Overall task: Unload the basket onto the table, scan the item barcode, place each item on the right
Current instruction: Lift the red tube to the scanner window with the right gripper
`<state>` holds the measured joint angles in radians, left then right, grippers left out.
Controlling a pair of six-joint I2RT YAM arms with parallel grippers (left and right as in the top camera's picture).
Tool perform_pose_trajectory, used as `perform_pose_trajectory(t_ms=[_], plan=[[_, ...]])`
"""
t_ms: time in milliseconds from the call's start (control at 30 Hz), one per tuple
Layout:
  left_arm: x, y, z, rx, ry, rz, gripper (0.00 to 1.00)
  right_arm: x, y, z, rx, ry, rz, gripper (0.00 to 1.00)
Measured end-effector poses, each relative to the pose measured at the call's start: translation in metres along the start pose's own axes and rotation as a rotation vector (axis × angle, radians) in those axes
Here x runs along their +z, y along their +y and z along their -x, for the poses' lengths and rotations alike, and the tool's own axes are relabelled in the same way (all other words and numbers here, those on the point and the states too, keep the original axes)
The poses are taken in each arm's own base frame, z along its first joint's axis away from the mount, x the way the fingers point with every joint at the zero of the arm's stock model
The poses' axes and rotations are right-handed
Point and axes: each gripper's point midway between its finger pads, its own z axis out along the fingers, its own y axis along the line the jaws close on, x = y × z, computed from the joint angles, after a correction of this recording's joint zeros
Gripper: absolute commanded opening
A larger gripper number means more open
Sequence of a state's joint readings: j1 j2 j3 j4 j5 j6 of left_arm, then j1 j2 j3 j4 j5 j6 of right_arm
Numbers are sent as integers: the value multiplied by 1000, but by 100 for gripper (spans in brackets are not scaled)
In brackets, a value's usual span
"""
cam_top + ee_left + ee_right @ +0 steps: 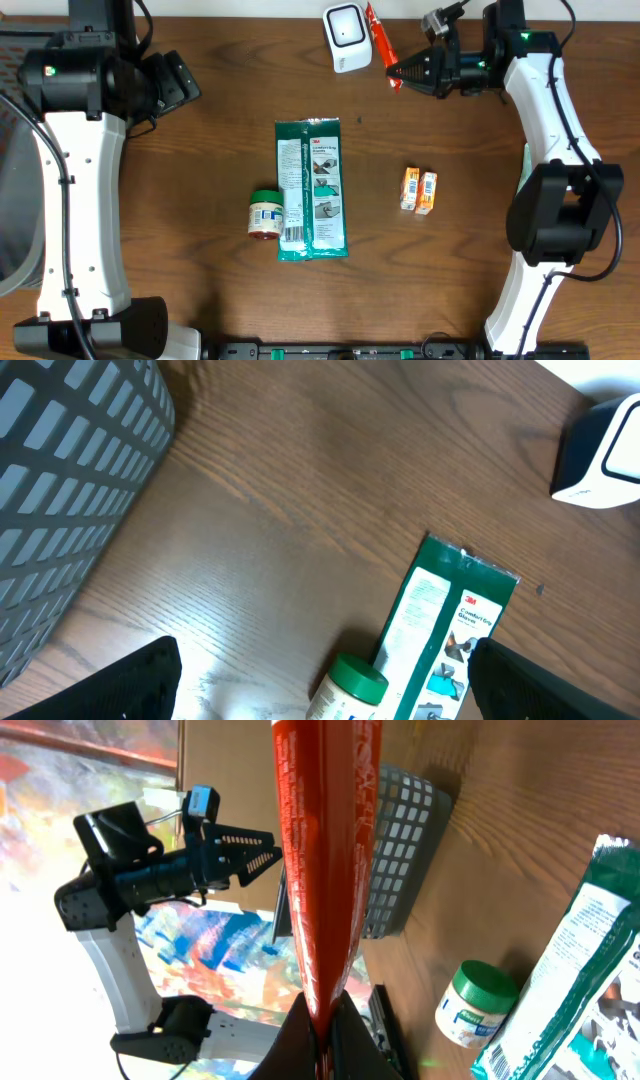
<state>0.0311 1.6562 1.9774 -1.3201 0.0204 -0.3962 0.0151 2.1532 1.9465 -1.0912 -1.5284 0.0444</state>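
Note:
The item is a long red packet [379, 40], and my right gripper [398, 74] is shut on its lower end. It sticks out from the jaws toward the white barcode scanner [346, 36] at the table's back edge, right beside it. In the right wrist view the red packet [320, 840] runs straight up from the pinched fingertips [345, 1040]. My left gripper [172, 84] hangs open at the back left, above bare table. Its two dark fingers [130, 685] stand wide apart with nothing between them.
A green 3M packet [312, 190] lies mid-table with a green-lidded jar [264, 213] against its left side. Two small orange boxes [419, 191] sit to the right. A grey mesh basket [70, 490] stands at the left edge.

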Motion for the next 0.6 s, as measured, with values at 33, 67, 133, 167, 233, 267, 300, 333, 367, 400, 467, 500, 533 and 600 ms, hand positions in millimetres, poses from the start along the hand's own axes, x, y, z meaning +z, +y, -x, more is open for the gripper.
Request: perform_pose_trajectory(t_ms=[33, 67, 133, 167, 233, 267, 300, 333, 367, 400, 467, 500, 533, 600], plan=[[0, 0, 0, 0, 0, 0, 92, 0, 0, 0, 5, 0, 0, 1], [0, 0, 0, 0, 0, 0, 92, 0, 0, 0, 8, 0, 0, 1], [0, 0, 0, 0, 0, 0, 92, 0, 0, 0, 14, 0, 3, 1], [0, 0, 0, 0, 0, 0, 92, 0, 0, 0, 18, 0, 2, 1], [0, 0, 0, 0, 0, 0, 92, -1, 0, 0, 24, -2, 1, 1], [0, 0, 0, 0, 0, 0, 92, -1, 0, 0, 25, -3, 2, 1], [0, 0, 0, 0, 0, 0, 92, -2, 0, 1, 26, -5, 2, 1], [0, 0, 0, 0, 0, 0, 92, -3, 0, 1, 27, -7, 1, 1], [0, 0, 0, 0, 1, 0, 92, -3, 0, 1, 29, -7, 0, 1], [0, 0, 0, 0, 1, 0, 92, -4, 0, 1, 29, -8, 0, 1], [0, 0, 0, 0, 1, 0, 92, -4, 0, 1, 29, -8, 1, 1], [0, 0, 0, 0, 1, 0, 92, -4, 0, 1, 29, -8, 1, 1], [0, 0, 0, 0, 1, 0, 92, -4, 0, 1, 29, -8, 0, 1], [0, 0, 0, 0, 1, 0, 92, -4, 0, 1, 29, -8, 0, 1]])
